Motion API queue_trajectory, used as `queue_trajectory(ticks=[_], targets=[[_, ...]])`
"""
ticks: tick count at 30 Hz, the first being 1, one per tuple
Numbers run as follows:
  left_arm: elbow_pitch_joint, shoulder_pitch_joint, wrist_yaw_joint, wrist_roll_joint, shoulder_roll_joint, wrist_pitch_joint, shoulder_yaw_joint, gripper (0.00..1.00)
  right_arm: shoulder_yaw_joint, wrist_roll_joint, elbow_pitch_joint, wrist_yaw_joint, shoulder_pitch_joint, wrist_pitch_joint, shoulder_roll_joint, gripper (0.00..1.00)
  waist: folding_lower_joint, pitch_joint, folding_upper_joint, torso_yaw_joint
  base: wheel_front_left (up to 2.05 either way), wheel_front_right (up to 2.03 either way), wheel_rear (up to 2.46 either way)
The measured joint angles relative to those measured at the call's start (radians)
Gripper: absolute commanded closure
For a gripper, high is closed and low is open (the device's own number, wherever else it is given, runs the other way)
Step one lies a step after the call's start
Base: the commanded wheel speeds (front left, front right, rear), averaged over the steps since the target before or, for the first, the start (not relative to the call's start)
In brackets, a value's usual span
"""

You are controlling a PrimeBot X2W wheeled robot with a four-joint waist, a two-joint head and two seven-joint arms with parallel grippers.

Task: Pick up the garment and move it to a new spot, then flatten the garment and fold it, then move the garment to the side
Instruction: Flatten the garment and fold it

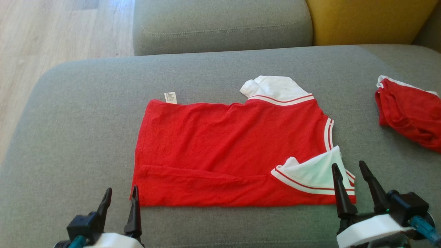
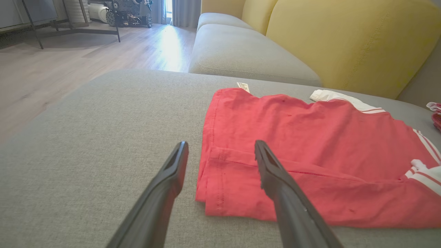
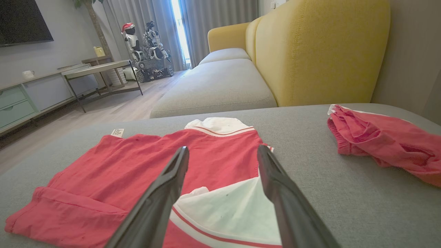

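- The left gripper (image 1: pixel 122 193) hovers low over the grey sofa seat (image 1: pixel 86 113), its two dark fingers spread wide and holding nothing.
- The red garment (image 1: pixel 224 144) lies flat on the seat, and its near left corner is just beside the left gripper's inner finger. A white label (image 1: pixel 170 97) sticks out at the corner far ahead of that gripper.
- Along the edge nearest both grippers, a band of red cloth appears to be turned over onto the body. This suggests a first fold, though the crease is hard to read.
- The right gripper (image 1: pixel 348 167) is also wide open and empty, its fingertips at the garment's near right corner. A white sleeve (image 1: pixel 313 172) lies folded inward there.
- A second red garment (image 1: pixel 410 110) sits crumpled well off to the right gripper's outer side.
- Moving and flattening look finished. The remaining folds and the shift to the side are not yet done.
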Motion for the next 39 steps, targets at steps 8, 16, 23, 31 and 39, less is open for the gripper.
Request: queue_trajectory(ticks=[8,16,23,31,39], targets=[[0.037,-0.020,-0.040,-0.008,-0.002,0.006,-0.025,0.00,-0.014,0.008,0.038,0.000,-0.001,0.021,0.002,0.00,0.0000,0.014,0.0000,0.003,0.00,0.00,0.00],[0.188,-0.083,-0.079,-0.085,-0.017,0.090,-0.022,0.00,-0.094,0.009,0.184,0.000,-0.004,0.100,0.003,0.00,0.0000,0.065,0.0000,0.005,0.00,0.00,0.00],[0.293,-0.152,-0.099,-0.138,-0.020,0.142,-0.012,0.00,-0.128,0.000,0.283,0.000,-0.056,0.145,0.004,0.00,0.0001,0.111,0.0000,-0.001,0.00,0.00,0.00],[0.365,-0.217,-0.141,-0.178,-0.019,0.173,0.007,0.00,-0.128,0.016,0.372,0.000,-0.129,0.146,0.004,0.07,0.0001,0.132,0.0000,-0.011,0.00,0.00,0.00],[0.397,-0.247,-0.170,-0.193,-0.012,0.176,0.001,1.00,-0.103,0.068,0.422,0.000,-0.172,0.162,0.004,1.00,0.0001,0.134,0.0000,-0.015,0.00,0.00,0.00]])
